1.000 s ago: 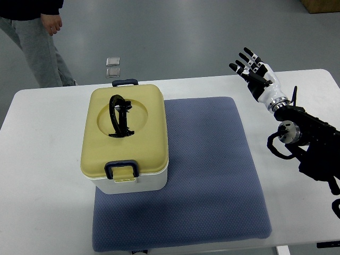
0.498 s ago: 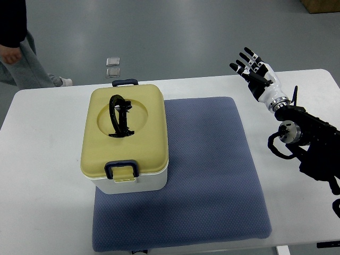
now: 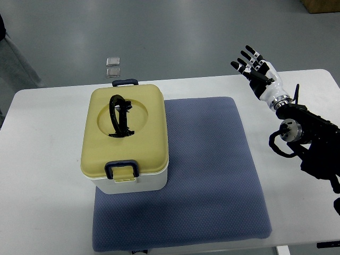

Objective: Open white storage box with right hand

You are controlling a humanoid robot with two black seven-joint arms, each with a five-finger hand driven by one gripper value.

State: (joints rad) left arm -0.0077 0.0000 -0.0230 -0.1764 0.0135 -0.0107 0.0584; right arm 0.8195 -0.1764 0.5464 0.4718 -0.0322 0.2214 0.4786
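The white storage box (image 3: 126, 183) stands on the left part of a blue mat (image 3: 207, 175). Its yellow lid (image 3: 125, 130) is closed, with a black handle (image 3: 119, 115) folded flat on top. A dark blue latch (image 3: 122, 169) sits at the near side and another (image 3: 125, 82) at the far side. My right hand (image 3: 255, 68) is raised over the table's far right edge, fingers spread and holding nothing, well to the right of the box. The left arm is out of view.
The white table (image 3: 48, 159) carries the mat and box. Two small grey squares (image 3: 112, 66) lie on the floor beyond the table. A dark bit of a person (image 3: 1, 26) shows at the far left edge.
The person at the top left has walked almost out of the picture. My right hand has barely moved. The box has not moved.
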